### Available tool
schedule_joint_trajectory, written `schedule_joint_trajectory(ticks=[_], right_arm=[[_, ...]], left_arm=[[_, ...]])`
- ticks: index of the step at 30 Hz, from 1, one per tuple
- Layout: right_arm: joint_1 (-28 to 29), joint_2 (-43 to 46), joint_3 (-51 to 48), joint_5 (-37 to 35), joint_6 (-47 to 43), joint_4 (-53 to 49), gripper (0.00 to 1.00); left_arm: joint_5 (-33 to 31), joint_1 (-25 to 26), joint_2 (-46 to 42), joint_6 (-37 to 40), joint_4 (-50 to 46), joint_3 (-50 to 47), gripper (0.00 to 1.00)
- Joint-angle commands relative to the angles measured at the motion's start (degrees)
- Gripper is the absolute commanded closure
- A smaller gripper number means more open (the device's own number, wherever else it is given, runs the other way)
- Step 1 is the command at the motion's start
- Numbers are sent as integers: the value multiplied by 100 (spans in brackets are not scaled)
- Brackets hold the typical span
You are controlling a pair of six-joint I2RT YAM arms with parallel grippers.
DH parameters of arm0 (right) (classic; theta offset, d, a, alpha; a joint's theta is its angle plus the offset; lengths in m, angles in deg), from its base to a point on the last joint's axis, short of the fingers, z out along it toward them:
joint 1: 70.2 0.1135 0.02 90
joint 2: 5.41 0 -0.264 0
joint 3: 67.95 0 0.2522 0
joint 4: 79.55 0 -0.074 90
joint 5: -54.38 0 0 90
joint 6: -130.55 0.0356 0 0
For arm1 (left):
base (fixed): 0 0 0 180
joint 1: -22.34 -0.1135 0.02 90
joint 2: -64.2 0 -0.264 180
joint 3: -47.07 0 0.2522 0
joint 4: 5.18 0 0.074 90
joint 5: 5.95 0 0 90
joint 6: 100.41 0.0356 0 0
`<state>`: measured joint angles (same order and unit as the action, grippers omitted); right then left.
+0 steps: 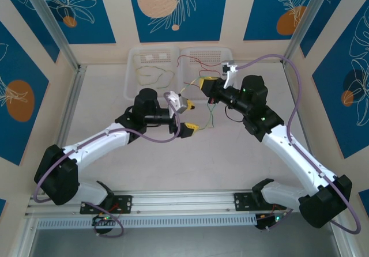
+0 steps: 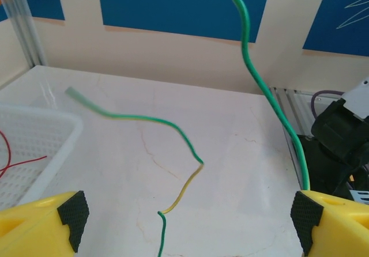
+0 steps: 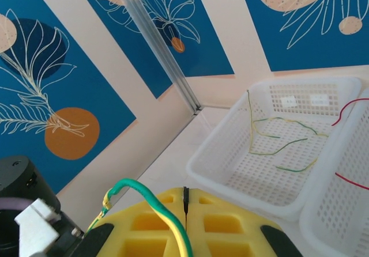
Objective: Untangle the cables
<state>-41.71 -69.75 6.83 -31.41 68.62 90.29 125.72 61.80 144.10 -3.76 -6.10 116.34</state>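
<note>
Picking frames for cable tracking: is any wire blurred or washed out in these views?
Left wrist: the green-yellow cable smears at its free end at upper left, sharp elsewhere. Right wrist: the cables in the white basket are crisp, no glare. Top external: even light, soft shadows on the table, no glare.

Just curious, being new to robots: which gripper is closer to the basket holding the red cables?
Right. The right gripper hovers at that basket's near rim; the left gripper sits farther back over the table.
</note>
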Motion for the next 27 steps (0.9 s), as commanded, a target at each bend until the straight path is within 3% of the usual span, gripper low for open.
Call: schedule_joint_trajectory(ticks=[1, 9, 14, 16, 19, 24, 27], right_arm=[[-19, -39, 313, -307, 26, 144, 100], [77, -255, 512, -1088, -438, -179, 100], [82, -265, 573, -892, -242, -222, 100], [79, -275, 606, -793, -76, -279, 100], [73, -138, 474, -811, -42, -179, 100], [-115, 97, 383, -979, 64, -460, 100], [-183, 205, 314, -896, -8, -600, 100]], left_arm=[[386, 151, 76, 257, -302, 247, 8], [413, 210, 35, 374, -574, 259, 6], [117, 207, 101, 429, -587, 232, 12], [90, 203, 143, 462, -603, 265, 21], [10, 206, 168, 540, -663, 281, 42], [-283, 201, 61, 607, -804, 205, 94], [-667, 177, -155, 609, -845, 100, 100]])
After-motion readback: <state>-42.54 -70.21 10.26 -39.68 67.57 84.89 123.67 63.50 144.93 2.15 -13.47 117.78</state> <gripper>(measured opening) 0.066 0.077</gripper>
